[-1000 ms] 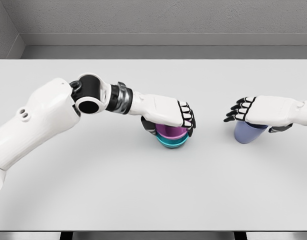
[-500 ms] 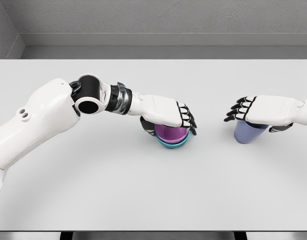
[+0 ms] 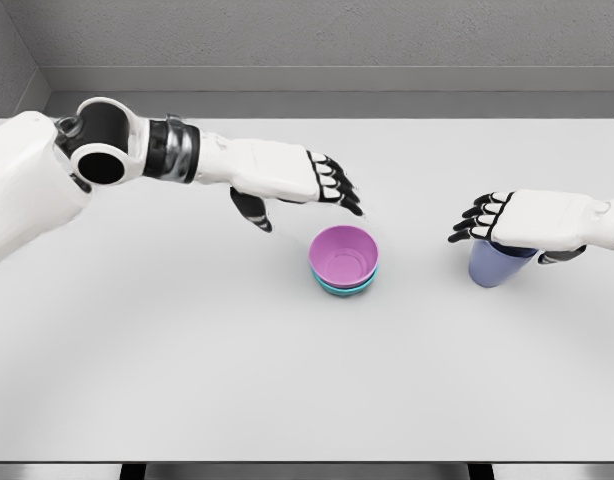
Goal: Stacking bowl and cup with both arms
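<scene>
Head view: the left arm is seen entering from the left edge and stretching across the white table point(image 3: 187, 380) toward its middle. The left hand point(image 3: 287, 175) is held above the tabletop, up and to the left of the bowls, with its fingers point(image 3: 332, 185) spread loosely and nothing gripped; the thumb hangs down beneath the palm. No contact between this hand and the bowls is seen.

Near the table's centre a purple bowl point(image 3: 343, 254) is nested upright inside a teal bowl point(image 3: 339, 289), of which only a thin rim and lower band are visible beneath the purple one. The stack rests on the table, just below and right of the left fingertips.

Well apart to the right, a blue-violet cup point(image 3: 495, 266) stands on the table. It is covered from above by the right hand point(image 3: 532, 220), whose arm comes in from the right edge. The palm lies over the cup's top, the dark fingertips reach out to the left past it, and the thumb is seen beside the cup's right side. Whether the cup is actually gripped cannot be told from this angle.
</scene>
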### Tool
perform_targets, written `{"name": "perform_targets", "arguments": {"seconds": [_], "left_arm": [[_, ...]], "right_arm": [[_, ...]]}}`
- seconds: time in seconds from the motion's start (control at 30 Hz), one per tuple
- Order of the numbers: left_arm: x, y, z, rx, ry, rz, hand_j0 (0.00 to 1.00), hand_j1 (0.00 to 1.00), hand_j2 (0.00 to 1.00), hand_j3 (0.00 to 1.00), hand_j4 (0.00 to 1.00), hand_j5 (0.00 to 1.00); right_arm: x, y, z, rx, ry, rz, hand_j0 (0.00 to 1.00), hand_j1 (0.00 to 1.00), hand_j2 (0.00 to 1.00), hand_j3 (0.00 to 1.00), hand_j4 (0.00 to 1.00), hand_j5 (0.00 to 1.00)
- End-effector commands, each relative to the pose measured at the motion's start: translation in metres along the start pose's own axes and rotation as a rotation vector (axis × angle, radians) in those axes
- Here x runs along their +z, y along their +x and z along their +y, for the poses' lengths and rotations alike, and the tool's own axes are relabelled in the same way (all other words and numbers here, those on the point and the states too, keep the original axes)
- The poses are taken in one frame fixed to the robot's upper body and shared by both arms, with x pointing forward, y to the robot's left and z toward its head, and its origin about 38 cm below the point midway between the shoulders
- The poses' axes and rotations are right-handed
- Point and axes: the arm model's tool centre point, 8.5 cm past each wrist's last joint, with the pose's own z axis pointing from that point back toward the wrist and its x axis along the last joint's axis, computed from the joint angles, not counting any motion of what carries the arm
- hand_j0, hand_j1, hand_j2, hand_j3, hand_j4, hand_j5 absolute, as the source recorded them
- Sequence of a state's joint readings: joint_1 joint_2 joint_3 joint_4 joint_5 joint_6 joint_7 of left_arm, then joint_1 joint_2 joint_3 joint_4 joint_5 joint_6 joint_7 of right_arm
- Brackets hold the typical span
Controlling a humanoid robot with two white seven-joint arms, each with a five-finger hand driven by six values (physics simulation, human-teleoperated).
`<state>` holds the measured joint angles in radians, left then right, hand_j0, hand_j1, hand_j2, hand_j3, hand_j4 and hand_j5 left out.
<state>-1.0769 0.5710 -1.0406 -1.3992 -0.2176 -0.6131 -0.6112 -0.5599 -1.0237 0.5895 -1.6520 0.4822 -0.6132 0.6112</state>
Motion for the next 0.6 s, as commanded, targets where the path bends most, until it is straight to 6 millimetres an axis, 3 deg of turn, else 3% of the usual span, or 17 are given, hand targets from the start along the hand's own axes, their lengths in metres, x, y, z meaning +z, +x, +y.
{"name": "perform_targets", "arguments": {"seconds": [0.0, 0.03, 0.07, 0.13, 0.23, 0.47, 0.57], "left_arm": [[0.06, -0.021, -0.006, 0.06, 0.026, 0.106, 1.0, 1.0, 1.0, 1.0, 1.0, 1.0], [0.08, -0.03, -0.012, 0.079, 0.026, 0.155, 1.0, 1.0, 1.0, 1.0, 1.0, 1.0], [0.095, -0.048, -0.036, 0.152, 0.009, 0.22, 1.0, 1.0, 1.0, 1.0, 1.0, 1.0], [0.097, -0.055, -0.047, 0.19, 0.014, 0.24, 1.0, 1.0, 1.0, 1.0, 1.0, 1.0], [0.09, -0.05, -0.081, 0.258, 0.003, 0.227, 1.0, 1.0, 1.0, 1.0, 1.0, 1.0], [0.09, -0.049, -0.081, 0.261, 0.008, 0.228, 1.0, 1.0, 1.0, 1.0, 1.0, 1.0], [0.091, -0.049, -0.082, 0.261, 0.008, 0.229, 1.0, 1.0, 1.0, 1.0, 1.0, 1.0]], "right_arm": [[0.0, 0.0, 0.0, -0.003, -0.002, 0.001, 1.0, 1.0, 1.0, 1.0, 1.0, 1.0], [0.001, -0.001, -0.001, -0.002, -0.003, 0.002, 1.0, 1.0, 1.0, 1.0, 1.0, 1.0], [0.001, -0.001, 0.0, -0.003, -0.001, 0.002, 1.0, 1.0, 1.0, 1.0, 1.0, 1.0], [0.001, -0.001, -0.001, -0.002, -0.002, 0.003, 0.98, 0.98, 0.98, 0.98, 0.98, 0.98], [0.001, -0.001, -0.001, -0.002, -0.002, 0.003, 0.9, 0.9, 0.9, 0.9, 0.9, 0.9], [0.001, -0.001, -0.001, -0.002, -0.002, 0.003, 0.84, 0.84, 0.84, 0.84, 0.84, 0.84], [0.001, -0.001, -0.001, -0.003, -0.003, 0.002, 0.77, 0.77, 0.77, 0.77, 0.77, 0.77]]}}
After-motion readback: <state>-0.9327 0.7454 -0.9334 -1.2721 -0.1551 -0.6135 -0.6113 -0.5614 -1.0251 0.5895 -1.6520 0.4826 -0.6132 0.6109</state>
